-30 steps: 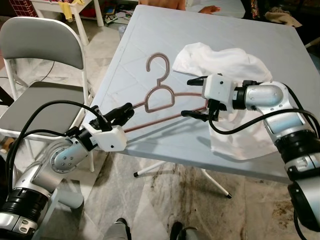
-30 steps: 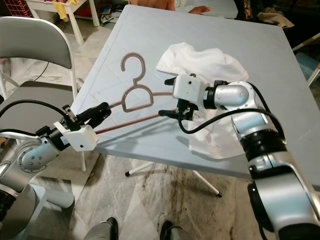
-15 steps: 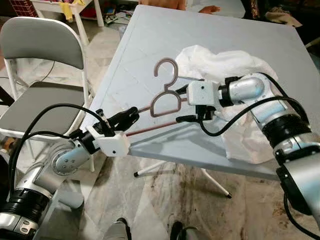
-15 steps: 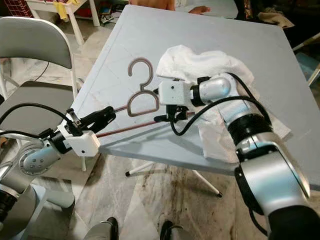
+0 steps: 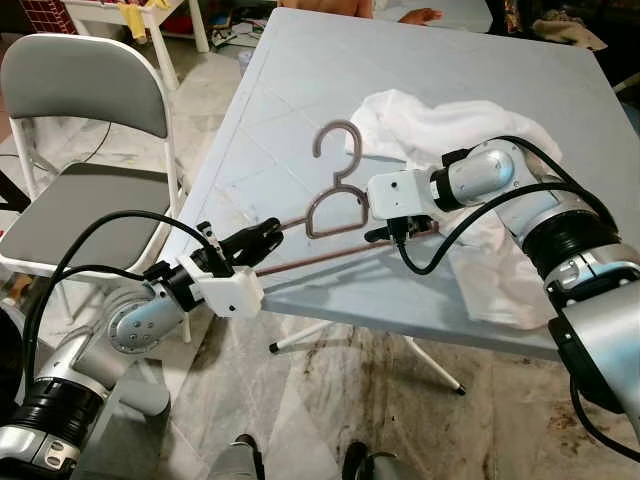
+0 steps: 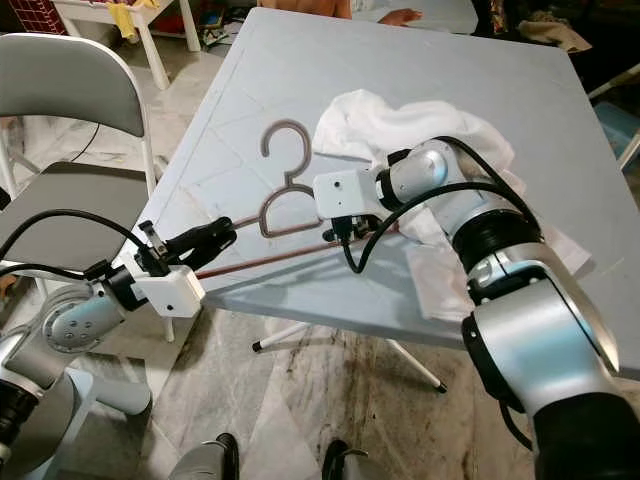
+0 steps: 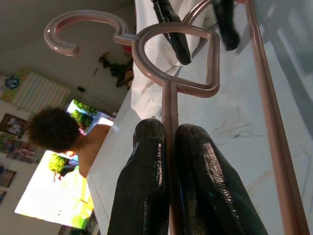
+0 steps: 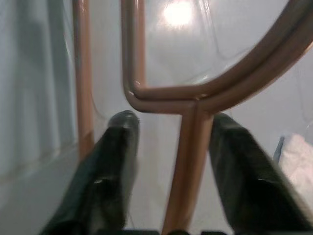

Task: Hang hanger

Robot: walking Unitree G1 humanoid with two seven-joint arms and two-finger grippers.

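One hanger (image 5: 335,190), copper-pink plastic, lying over the near-left part of a pale blue table (image 5: 300,80); its hook points away from the robot, its lower bar runs toward the table's near-left edge, between the two grippers.

Left gripper (image 5: 262,238): at the hanger's outer end, over the table's near-left corner; in the left wrist view both black fingers (image 7: 146,171) are pressed together on one of the hanger's thin rods, clamped on it; the loop and hook rise straight ahead of the fingertips.

Right gripper (image 6: 338,234): at the hanger's other side, near its loop, low over the table; in the right wrist view its fingers (image 8: 117,161) stand spread apart, one hanger rod running between them with a gap to each finger, a second rod outside one finger; not clenched on anything.

One white cloth (image 5: 440,125), crumpled, lying on the table behind and under the right arm, beyond the right gripper.

One folding chair (image 5: 85,90), grey seat and back, white frame, beside the table on the left gripper's outer side.
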